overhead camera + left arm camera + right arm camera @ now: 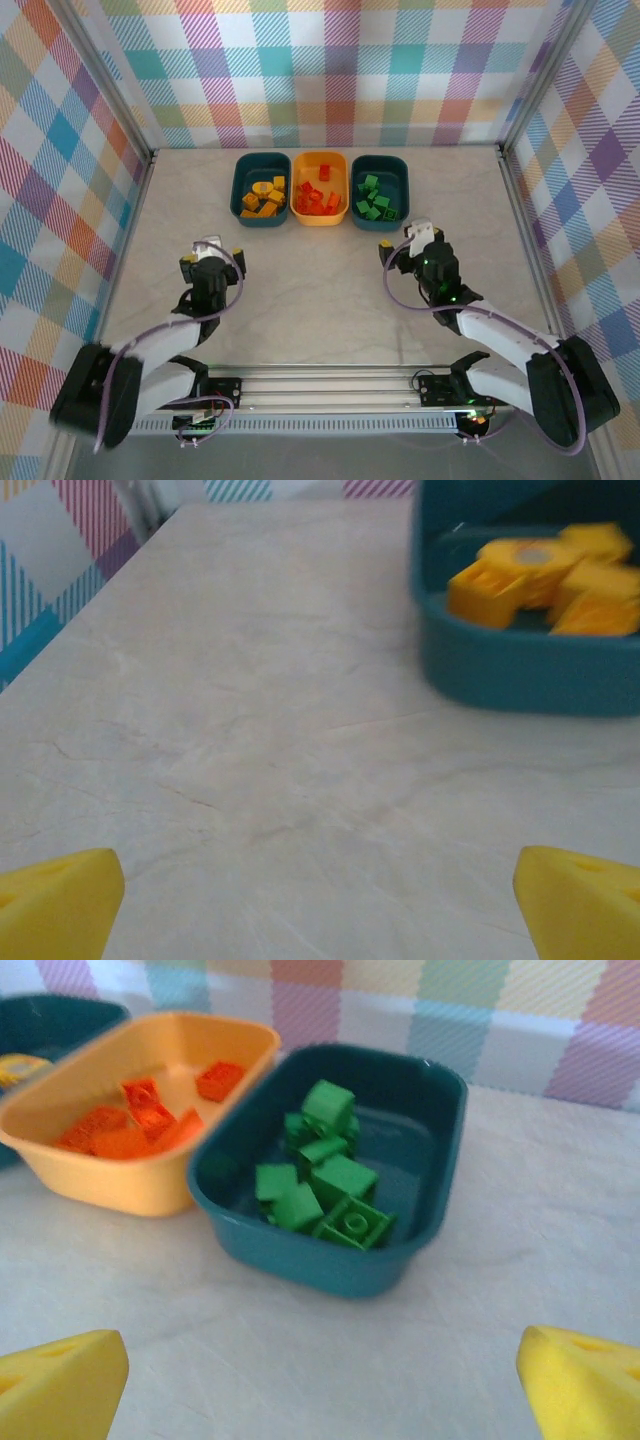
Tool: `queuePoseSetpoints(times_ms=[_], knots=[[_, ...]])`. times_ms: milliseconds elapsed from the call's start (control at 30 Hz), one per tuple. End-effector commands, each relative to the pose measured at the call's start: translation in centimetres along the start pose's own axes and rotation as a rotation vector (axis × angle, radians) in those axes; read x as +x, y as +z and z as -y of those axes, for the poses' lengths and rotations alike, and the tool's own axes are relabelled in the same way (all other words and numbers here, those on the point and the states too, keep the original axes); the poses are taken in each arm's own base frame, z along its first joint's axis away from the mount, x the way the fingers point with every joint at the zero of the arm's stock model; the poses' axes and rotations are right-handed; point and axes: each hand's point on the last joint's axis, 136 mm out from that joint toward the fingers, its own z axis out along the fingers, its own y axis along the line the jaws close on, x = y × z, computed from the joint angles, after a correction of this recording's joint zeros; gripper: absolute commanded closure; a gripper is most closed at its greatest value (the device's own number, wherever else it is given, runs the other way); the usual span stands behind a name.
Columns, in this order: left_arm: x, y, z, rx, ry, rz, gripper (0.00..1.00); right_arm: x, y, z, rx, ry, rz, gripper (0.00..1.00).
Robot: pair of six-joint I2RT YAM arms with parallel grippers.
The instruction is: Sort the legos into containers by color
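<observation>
— Left pincer [211,257] first: you have it released, yellow fingertips [60,905] spread wide, gripping nothing, low over the pale marbled bench [320,300]
— And my right one?
— Your right pincer [408,238] is released as well and holds nothing; it sits near the right-hand dark teal plastic tub [381,160], facing it
— Where are the bricks?
— Look to the far end of your bench, where three shallow rounded tubs stand side by side, rims close together. You have the small yellow studded plastic bricks [264,197] heaped in the left-hand dark teal plastic tub [240,172], the red-orange bricks [318,198] in the middle yellow-orange plastic tub [320,156], and the green bricks [377,202] in the right-hand one
— Are any mixed?
— From your right wrist view, each tub holds a single colour
</observation>
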Motion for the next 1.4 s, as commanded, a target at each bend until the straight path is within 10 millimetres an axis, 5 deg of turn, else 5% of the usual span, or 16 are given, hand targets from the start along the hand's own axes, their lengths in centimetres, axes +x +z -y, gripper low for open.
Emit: queuePoseSetpoints(times_ms=[0, 100, 200, 300, 467, 633, 1367], knots=[[-3.7, 2.6, 2.0, 0.082, -0.003, 0.082, 0.00, -3.0, -0.3, 2.6, 0.125, -0.006, 0.135, 0.00], [-3.5, 5.3, 3.2, 0.093, 0.073, 0.008, 0.00, -3.2, 0.6, 5.9, 0.245, -0.030, 0.126, 0.00], [-2.8, 6.9, 1.8, 0.071, 0.005, -0.023, 0.00, -1.4, 2.3, 8.5, 0.296, -0.021, 0.071, 0.00], [-2.0, 7.3, 0.4, 0.127, -0.114, -0.014, 0.00, 1.9, 3.3, 9.0, 0.286, 0.001, -0.005, 0.00], [-1.4, 7.2, 0.5, 0.144, -0.121, 0.010, 0.00, 2.6, 3.8, 10.0, 0.323, 0.002, 0.055, 0.00], [-1.4, 7.2, 0.5, 0.145, -0.120, 0.010, 0.00, 4.7, 5.7, 11.6, 0.141, 0.204, -0.039, 0.00], [-1.4, 7.2, 0.8, 0.138, -0.096, 0.005, 0.00, 4.7, 5.8, 11.2, 0.119, 0.193, -0.046, 0.00]])
